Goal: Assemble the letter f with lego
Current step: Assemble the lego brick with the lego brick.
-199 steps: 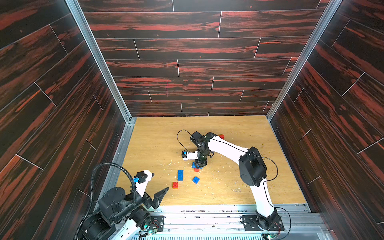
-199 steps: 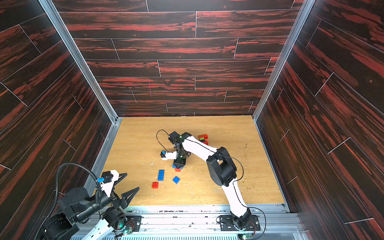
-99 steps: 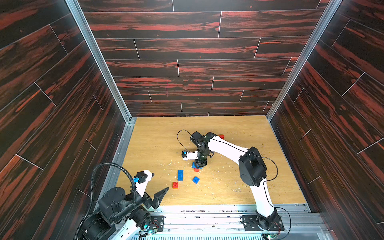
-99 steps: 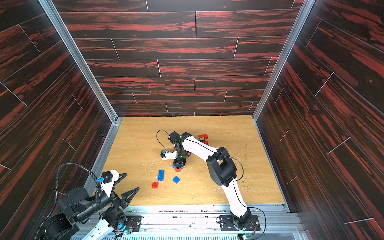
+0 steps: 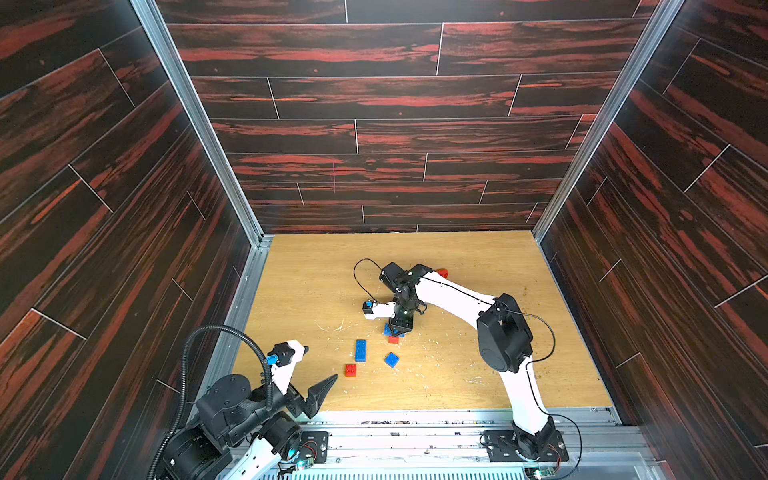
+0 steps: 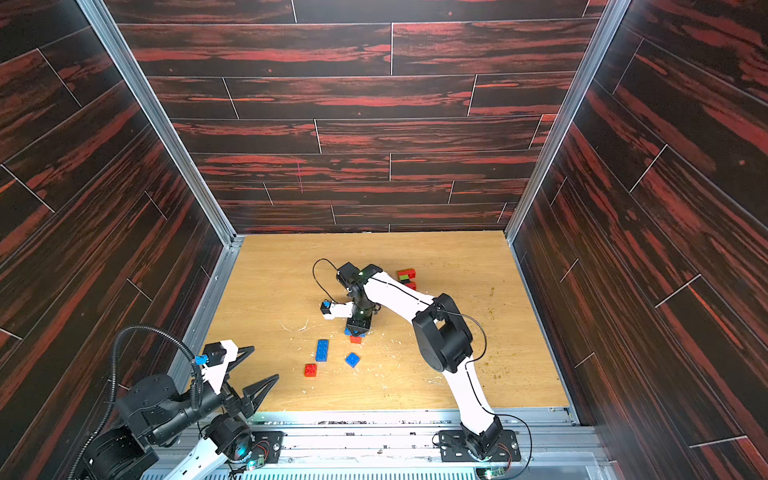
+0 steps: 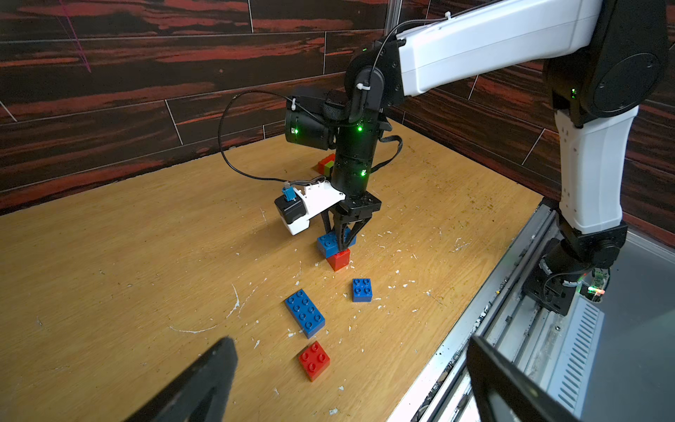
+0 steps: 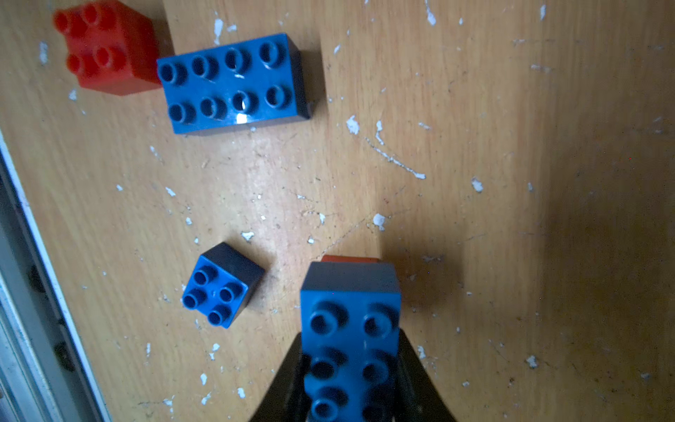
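1 blue brick point(image 8: 350, 329), clamped in right pincer point(image 7: 339, 241), covers red brick point(image 7: 339, 258); left pincer point(image 6: 264, 363) apart.

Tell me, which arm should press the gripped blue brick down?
Right, likely: the right gripper is shut on the blue oblong brick above the red brick; the left gripper sits open, far off.

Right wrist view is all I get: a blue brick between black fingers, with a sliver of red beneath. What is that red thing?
Observer: A small red brick; the blue brick, clamped in the right gripper, sits on top of it.
Operator: Any bricks besides the three loose ones I see?
Observer: Yes, a red and green cluster lies farther back, behind the gripper.
Operator: And the other arm?
Observer: The left gripper hangs open and empty, far from every brick.
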Tool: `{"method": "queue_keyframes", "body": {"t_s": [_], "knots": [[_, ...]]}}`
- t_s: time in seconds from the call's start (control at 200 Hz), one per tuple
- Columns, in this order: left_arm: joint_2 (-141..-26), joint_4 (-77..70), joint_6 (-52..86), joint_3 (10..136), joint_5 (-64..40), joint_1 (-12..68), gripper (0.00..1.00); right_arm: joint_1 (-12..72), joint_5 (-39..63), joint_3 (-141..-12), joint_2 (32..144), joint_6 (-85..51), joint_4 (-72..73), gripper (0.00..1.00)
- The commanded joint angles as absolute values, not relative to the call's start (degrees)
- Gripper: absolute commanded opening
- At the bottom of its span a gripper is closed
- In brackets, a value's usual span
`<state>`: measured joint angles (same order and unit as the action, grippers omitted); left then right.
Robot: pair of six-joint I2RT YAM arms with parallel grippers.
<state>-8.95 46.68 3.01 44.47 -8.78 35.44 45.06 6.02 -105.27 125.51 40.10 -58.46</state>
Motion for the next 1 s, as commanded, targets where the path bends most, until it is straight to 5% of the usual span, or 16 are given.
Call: {"method": "queue_keyframes", "body": {"t_s": [0.0, 0.997], "knots": [[-9.52, 46.46, 2.85, 44.82, -9.23, 35.65, 1.00, 45.36, 6.24, -105.56, 127.53, 40.16, -58.46, 0.30], [-9.38, 46.41, 2.89, 44.82, -9.19, 35.62, 1.00, 46.07, 1.83, -105.47, 126.72, 39.42, -59.94, 0.30]]}}
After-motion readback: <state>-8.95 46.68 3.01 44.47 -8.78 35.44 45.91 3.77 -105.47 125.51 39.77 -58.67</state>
